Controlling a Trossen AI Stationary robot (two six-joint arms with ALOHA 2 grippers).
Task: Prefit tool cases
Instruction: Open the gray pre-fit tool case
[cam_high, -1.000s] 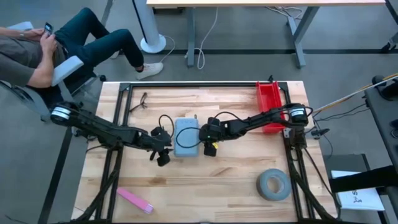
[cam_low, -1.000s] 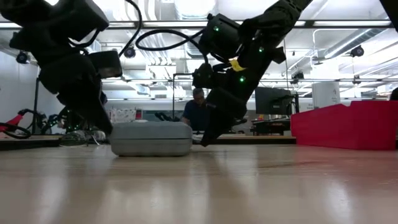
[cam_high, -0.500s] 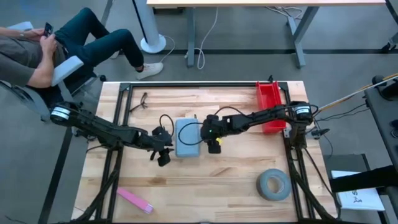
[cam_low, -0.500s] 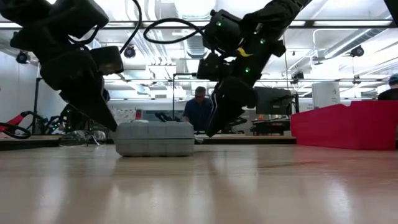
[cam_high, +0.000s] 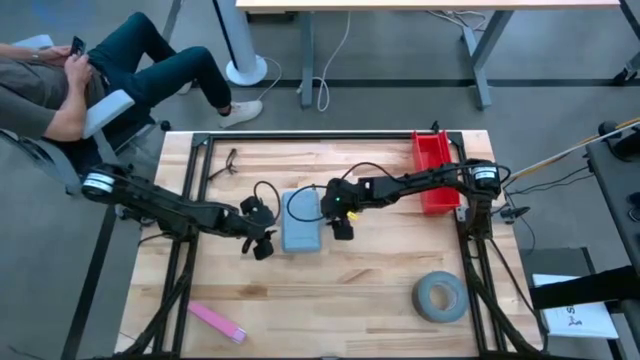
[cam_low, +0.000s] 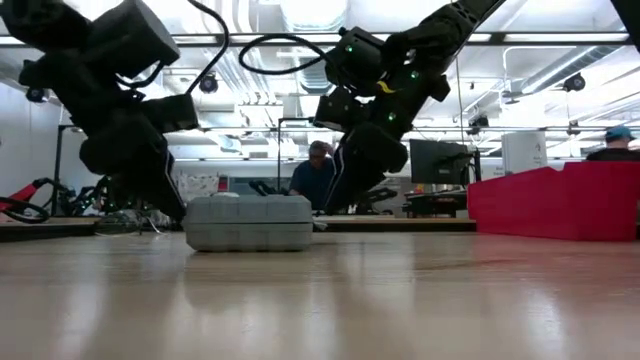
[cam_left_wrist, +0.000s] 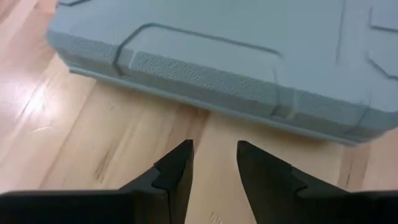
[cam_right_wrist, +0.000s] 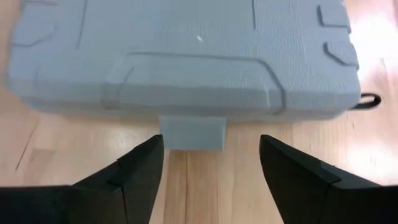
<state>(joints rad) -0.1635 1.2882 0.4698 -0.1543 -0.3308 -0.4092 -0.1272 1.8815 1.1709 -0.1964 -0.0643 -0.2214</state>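
The blue-grey tool case (cam_high: 303, 222) lies shut and flat on the wooden table, near its middle; it also shows in the low view (cam_low: 248, 222). My left gripper (cam_left_wrist: 214, 155) stands at the case's left long side (cam_left_wrist: 205, 84), slanting down, open by a narrow gap, a little short of the case. My right gripper (cam_right_wrist: 211, 152) is at the case's right side, raised off the table (cam_low: 350, 200). It is open wide, and the case's small latch tab (cam_right_wrist: 191, 133) sits just ahead of the gap between its fingers.
A red bin (cam_high: 434, 170) stands at the far right of the table and a grey tape roll (cam_high: 440, 297) at the near right. A pink strip (cam_high: 217, 322) lies near the left front. A person (cam_high: 60, 80) sits beyond the far left corner.
My right gripper has risen a little, drawn back from the case's right side toward the far edge, and rolled. The case has slid slightly toward the table's right.
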